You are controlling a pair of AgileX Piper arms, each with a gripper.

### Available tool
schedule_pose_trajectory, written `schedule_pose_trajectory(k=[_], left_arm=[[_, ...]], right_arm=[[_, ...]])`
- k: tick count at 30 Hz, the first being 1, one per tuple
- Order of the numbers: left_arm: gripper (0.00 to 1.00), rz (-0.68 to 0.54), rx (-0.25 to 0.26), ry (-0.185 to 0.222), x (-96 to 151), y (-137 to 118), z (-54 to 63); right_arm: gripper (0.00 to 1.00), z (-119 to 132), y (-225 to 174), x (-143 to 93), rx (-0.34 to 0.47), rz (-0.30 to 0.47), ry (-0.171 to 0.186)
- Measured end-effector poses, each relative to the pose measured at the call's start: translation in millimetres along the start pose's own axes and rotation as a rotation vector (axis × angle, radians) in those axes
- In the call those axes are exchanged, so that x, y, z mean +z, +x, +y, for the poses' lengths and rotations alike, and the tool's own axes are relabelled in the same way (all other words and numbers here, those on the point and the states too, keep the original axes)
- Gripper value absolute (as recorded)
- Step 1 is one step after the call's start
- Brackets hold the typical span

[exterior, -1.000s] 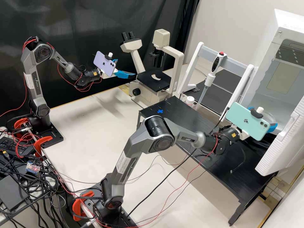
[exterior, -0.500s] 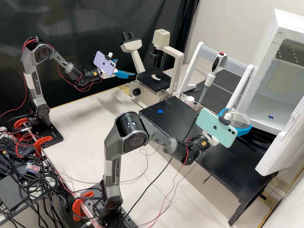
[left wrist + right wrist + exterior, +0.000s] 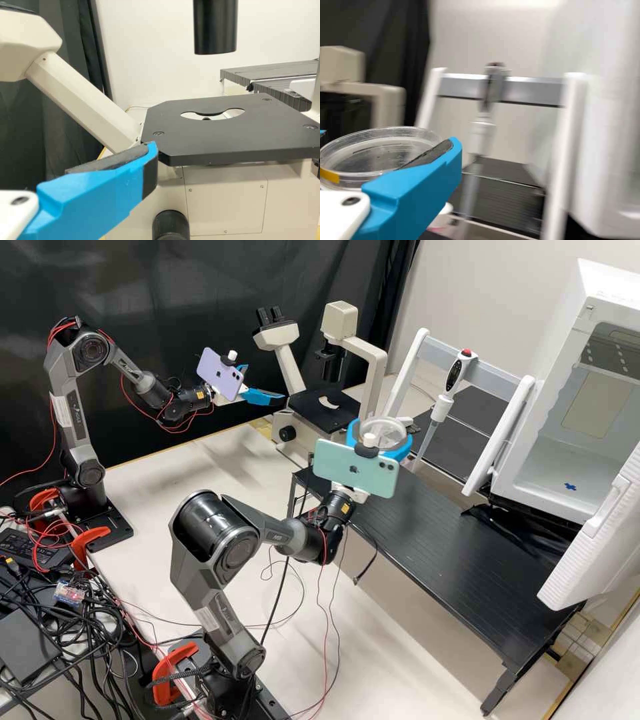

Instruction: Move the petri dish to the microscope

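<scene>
In the high view, my right gripper (image 3: pixel 385 431) is shut around the sides of the clear petri dish (image 3: pixel 390 429), holding it above the bench's microscope end. The right wrist view shows the round, lidded dish (image 3: pixel 380 150) with a yellow mark on its rim, level in my right gripper (image 3: pixel 388 145). Beyond it stands the cream microscope; its black stage (image 3: pixel 319 415) has a central opening and bears no dish. My left gripper (image 3: pixel 267 383) is empty and open beside the stage's left side. In the left wrist view one finger of my left gripper (image 3: pixel 112 177) is before the stage (image 3: pixel 225 142).
A pipette (image 3: pixel 441 407) hangs on a white-framed rack behind the black bench (image 3: pixel 467 547), with a white-capped bottle (image 3: pixel 441 217) near it. The incubator (image 3: pixel 567 460) stands open at the right, its door (image 3: pixel 593 547) swung outward. The microscope's black condenser (image 3: pixel 215 25) overhangs the stage.
My right arm has swung left from the open incubator, carrying the petri dish across the black bench towards the microscope. The left arm has kept still.
</scene>
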Motion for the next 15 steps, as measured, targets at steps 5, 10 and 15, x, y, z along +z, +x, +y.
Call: schedule_pose_trajectory(k=[5,10,15], left_arm=[[1.0,0.0,0.0,0.0,0,0,0.0],[1.0,0.0,0.0,0.0,0,0,0.0],[1.0,0.0,0.0,0.0,0,0,0.0]], right_arm=[[0.0,-22,19,-18,-0.072,0.02,-0.017],[0.0,-48,42,-37,-0.136,0.01,-0.022],[0.0,-69,62,-54,-0.189,0.007,-0.043]])
